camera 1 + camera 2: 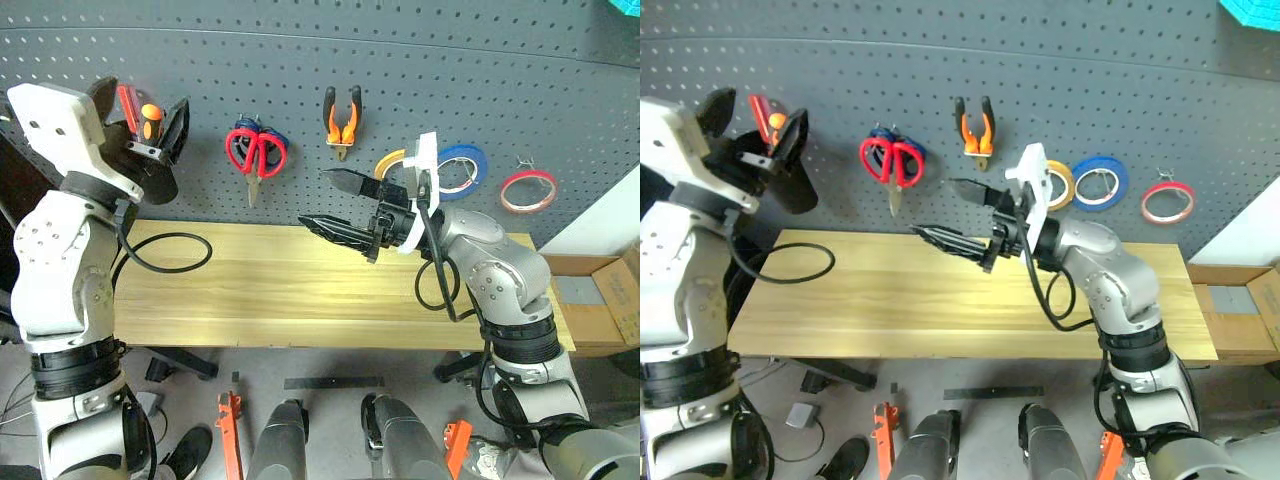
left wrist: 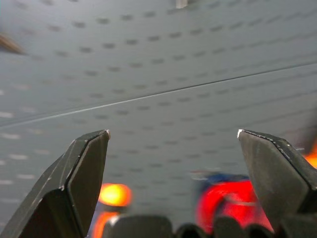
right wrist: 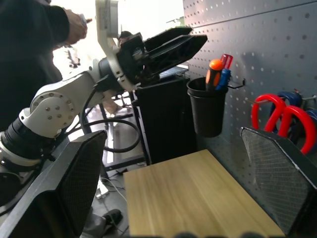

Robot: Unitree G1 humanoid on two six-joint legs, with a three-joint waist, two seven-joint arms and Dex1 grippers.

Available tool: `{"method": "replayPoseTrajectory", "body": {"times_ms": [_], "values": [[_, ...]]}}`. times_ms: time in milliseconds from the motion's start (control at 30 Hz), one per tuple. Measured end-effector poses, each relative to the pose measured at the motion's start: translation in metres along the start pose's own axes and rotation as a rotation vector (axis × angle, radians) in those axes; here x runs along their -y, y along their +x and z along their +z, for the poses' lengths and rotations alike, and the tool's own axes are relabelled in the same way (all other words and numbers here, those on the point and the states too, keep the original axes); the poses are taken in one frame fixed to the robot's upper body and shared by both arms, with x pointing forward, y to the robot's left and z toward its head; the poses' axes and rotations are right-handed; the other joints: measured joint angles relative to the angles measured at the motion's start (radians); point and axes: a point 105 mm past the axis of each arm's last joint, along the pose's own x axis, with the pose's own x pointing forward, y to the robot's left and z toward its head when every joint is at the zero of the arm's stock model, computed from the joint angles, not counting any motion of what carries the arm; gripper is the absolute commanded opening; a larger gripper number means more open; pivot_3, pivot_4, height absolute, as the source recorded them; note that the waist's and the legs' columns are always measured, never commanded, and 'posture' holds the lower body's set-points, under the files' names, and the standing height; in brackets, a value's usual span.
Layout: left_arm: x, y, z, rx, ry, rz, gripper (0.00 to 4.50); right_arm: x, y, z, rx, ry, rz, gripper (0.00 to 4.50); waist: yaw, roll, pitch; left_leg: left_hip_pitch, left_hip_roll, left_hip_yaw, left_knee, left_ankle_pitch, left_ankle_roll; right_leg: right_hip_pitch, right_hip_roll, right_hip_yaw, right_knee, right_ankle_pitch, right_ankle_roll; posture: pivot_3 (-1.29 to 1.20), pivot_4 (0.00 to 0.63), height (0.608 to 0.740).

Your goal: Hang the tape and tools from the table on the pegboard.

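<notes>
On the pegboard hang the red-handled scissors, the orange-and-black pliers and, far right, the red tape. The screwdriver stands handle-up in a black cup hooked to the board. My left gripper is open and empty, right in front of that cup. My right gripper hovers open and empty above the table, pointing left, below the pliers.
Yellow tape and blue tape hang between the pliers and the red tape. A black cable loop droops over the table's left end. A cardboard box sits right of the table. A person's dark sleeve shows beyond my left arm.
</notes>
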Motion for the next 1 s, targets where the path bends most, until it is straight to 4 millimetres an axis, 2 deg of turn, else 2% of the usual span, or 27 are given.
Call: {"method": "replayPoseTrajectory", "body": {"times_ms": [133, 233, 333, 500, 567, 700, 800, 1000], "values": [[0.029, -0.020, -0.028, -0.135, -0.062, -0.137, 4.45, 0.005, -0.011, -0.007, -0.015, 0.026, -0.028, 4.50, -0.003, 0.001, -0.009, 0.000, 0.000, 0.001, 0.000, 0.000, 0.000, 0.000, 0.001, 0.001, 0.000, -0.002, 0.004, 0.02, 0.153, 0.740], [0.050, -0.042, -0.061, -0.251, -0.119, -0.194, 4.45, 0.017, -0.035, -0.034, -0.096, 0.058, -0.120, 4.50, -0.003, 0.004, -0.024, 0.001, -0.001, 0.003, 0.000, 0.000, 0.000, 0.001, 0.001, 0.002, -0.002, -0.003, 0.004, 0.00, 0.138, 0.740], [0.064, -0.059, -0.094, -0.335, -0.194, -0.172, 4.45, 0.027, -0.057, -0.062, -0.154, 0.099, -0.221, 4.50, -0.005, 0.006, -0.036, 0.001, -0.001, 0.004, 0.000, 0.000, 0.001, 0.001, 0.002, 0.004, -0.002, -0.003, 0.004, -0.02, 0.115, 0.740], [0.078, -0.078, -0.140, -0.449, -0.255, -0.090, 4.45, 0.042, -0.085, -0.095, -0.225, 0.104, -0.371, 4.50, -0.014, 0.008, -0.065, 0.003, -0.002, 0.008, 0.001, 0.001, 0.002, 0.003, 0.005, 0.005, -0.002, -0.002, 0.003, -0.03, 0.084, 0.740], [0.083, -0.084, -0.154, -0.479, -0.268, -0.063, 4.45, 0.049, -0.098, -0.108, -0.247, 0.104, -0.439, 4.50, -0.019, 0.009, -0.072, 0.012, -0.001, 0.010, 0.000, 0.001, 0.002, 0.013, 0.007, 0.006, -0.004, -0.004, 0.000, -0.03, 0.060, 0.740], [0.081, -0.094, -0.175, -0.527, -0.252, -0.015, 4.45, 0.062, -0.127, -0.129, -0.289, 0.102, -0.572, 4.50, -0.028, 0.012, -0.104, 0.018, 0.001, 0.013, -0.002, 0.000, 0.002, 0.018, 0.008, 0.006, -0.009, -0.005, -0.001, -0.04, 0.033, 0.740], [0.074, -0.100, -0.186, -0.554, -0.248, 0.016, 4.45, 0.066, -0.139, -0.138, -0.311, 0.098, -0.614, 4.50, -0.039, 0.016, -0.124, 0.019, 0.001, 0.015, -0.002, 0.000, 0.002, 0.019, 0.008, 0.007, -0.010, -0.005, -0.001, -0.03, 0.023, 0.740], [0.072, -0.096, -0.190, -0.542, -0.253, 0.047, 4.45, 0.072, -0.153, -0.148, -0.329, 0.091, -0.662, 4.50, -0.049, 0.020, -0.147, 0.027, 0.002, 0.017, -0.002, -0.001, 0.004, 0.029, 0.009, 0.008, -0.017, -0.005, -0.001, -0.03, 0.007, 0.740]]}}
